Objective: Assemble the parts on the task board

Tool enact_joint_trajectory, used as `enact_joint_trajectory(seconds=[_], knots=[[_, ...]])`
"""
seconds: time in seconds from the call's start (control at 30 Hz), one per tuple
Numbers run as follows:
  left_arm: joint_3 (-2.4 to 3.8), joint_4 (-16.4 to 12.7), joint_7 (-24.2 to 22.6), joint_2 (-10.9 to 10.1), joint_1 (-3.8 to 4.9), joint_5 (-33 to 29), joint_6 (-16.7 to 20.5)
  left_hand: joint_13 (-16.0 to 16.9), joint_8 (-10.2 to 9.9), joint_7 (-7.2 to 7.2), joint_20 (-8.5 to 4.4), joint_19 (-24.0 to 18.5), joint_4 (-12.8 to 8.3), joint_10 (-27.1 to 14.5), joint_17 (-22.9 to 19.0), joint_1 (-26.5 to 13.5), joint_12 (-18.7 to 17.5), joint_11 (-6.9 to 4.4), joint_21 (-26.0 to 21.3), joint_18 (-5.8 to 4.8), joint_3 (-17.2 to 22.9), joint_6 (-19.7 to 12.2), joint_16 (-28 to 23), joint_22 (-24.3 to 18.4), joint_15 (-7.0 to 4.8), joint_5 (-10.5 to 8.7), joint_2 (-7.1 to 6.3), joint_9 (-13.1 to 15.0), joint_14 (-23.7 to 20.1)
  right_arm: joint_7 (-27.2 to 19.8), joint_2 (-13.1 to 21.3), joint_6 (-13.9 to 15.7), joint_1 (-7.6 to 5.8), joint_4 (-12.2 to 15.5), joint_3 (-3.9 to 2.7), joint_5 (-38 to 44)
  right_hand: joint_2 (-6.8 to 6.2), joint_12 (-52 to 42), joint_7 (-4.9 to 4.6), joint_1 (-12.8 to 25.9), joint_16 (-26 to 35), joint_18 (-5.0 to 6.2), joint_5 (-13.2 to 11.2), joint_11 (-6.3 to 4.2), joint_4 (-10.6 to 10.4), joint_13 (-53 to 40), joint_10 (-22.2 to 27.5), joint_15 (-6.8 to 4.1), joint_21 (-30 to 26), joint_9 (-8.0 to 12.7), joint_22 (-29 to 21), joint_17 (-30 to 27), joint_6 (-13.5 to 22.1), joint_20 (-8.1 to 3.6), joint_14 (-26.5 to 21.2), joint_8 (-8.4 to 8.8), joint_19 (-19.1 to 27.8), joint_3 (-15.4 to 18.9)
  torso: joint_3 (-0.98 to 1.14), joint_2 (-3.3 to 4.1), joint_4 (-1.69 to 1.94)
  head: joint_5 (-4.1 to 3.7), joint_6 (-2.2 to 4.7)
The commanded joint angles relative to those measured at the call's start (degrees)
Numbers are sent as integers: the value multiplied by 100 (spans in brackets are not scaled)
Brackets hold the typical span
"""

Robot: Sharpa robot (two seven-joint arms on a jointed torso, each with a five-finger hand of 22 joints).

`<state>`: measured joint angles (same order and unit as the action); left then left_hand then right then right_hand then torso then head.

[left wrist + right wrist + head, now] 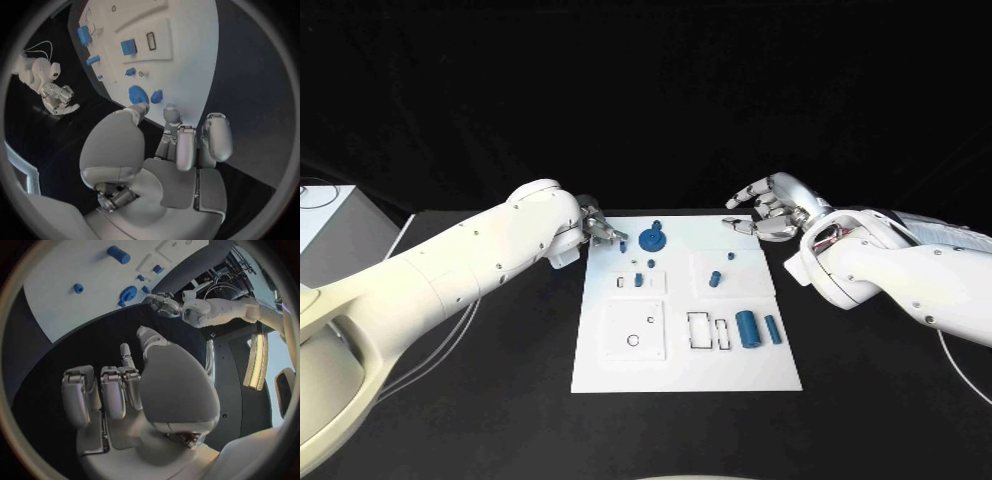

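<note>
The white task board (pixel 682 300) lies in the middle of the black table. A large round blue part (pixel 653 240) stands near its far edge, with small blue parts (pixel 715 279) around the middle. Two blue cylinders (pixel 762 328) lie side by side near the right edge. My left hand (pixel 599 228) hovers at the board's far left corner, fingers apart and empty. In the left wrist view its fingertips (pixel 170 114) are close to the round blue part (pixel 139 94). My right hand (pixel 769 210) hangs off the far right corner, fingers loosely bent and holding nothing (pixel 119 385).
A white box (pixel 322 225) with a cable stands at the table's far left. Bare black table surrounds the board on both sides and in front. Rectangular recesses (pixel 708 332) are cut into the board beside the cylinders.
</note>
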<state>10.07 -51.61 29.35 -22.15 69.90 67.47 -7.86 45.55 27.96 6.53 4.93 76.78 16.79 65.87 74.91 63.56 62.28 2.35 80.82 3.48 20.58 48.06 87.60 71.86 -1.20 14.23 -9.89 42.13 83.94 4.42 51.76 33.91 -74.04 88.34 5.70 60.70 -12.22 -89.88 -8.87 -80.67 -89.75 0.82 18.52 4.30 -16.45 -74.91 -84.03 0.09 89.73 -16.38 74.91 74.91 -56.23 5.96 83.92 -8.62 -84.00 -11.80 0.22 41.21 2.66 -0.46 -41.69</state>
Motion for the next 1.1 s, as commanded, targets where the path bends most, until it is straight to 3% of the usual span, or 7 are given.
enact_joint_trajectory(seconds=[0.03,0.37,0.67,0.9,1.1], knots=[[-11,64,-54,54,12,11,-174,7,42,-5,-8,39,6,32,1152,-23,32,-16,38,80,-42,48,33,8,-6,21,16,-8,472,-67,-3,9,-6,17,-5,40,-12,30,7,66,-21,-75,30,-23,-13,-1477,-560,-22,0,-9,1487,1500,43,-21,606,-8,-587,-28,-2,34,-6,1,11],[-30,101,-60,101,17,-117,-136,25,127,-37,-27,65,7,60,1176,-206,73,-42,60,72,-150,92,49,48,-27,10,24,-9,482,-62,-6,8,-15,21,-10,49,-12,30,7,66,-21,-75,30,-23,-13,-1477,-560,-22,0,-9,1487,1500,43,-21,606,-8,-587,-28,-10,34,2,-18,-25],[-32,65,-60,90,19,-152,-143,22,179,-58,-37,69,-4,65,1185,-178,80,-61,64,71,-134,115,55,56,-42,32,83,9,486,-54,-7,4,-17,25,-11,55,-11,21,8,71,-23,-77,33,-23,-10,-1484,-569,-22,8,-12,1493,1506,45,-21,607,-12,-590,-32,-2,35,-4,-22,-37],[-32,26,-54,70,19,-222,-169,-1,295,-97,-71,82,-26,71,1212,221,88,-101,77,66,134,84,73,83,-80,37,234,45,498,-49,-7,2,-17,23,-11,62,-10,20,8,71,-23,-77,35,-24,-8,-1484,-569,-22,7,-14,1492,1504,45,-21,607,-15,-590,-35,-2,35,-1,-25,-31],[-32,2,-52,72,19,-254,-205,-20,401,-132,-88,91,-46,73,1227,545,90,-132,86,62,425,94,83,106,-105,31,237,84,504,-47,-12,-3,-17,21,-11,64,-10,20,8,71,-23,-77,35,-24,-8,-1484,-569,-22,7,-14,1492,1504,45,-21,607,-15,-590,-35,3,35,-3,-19,-35]])
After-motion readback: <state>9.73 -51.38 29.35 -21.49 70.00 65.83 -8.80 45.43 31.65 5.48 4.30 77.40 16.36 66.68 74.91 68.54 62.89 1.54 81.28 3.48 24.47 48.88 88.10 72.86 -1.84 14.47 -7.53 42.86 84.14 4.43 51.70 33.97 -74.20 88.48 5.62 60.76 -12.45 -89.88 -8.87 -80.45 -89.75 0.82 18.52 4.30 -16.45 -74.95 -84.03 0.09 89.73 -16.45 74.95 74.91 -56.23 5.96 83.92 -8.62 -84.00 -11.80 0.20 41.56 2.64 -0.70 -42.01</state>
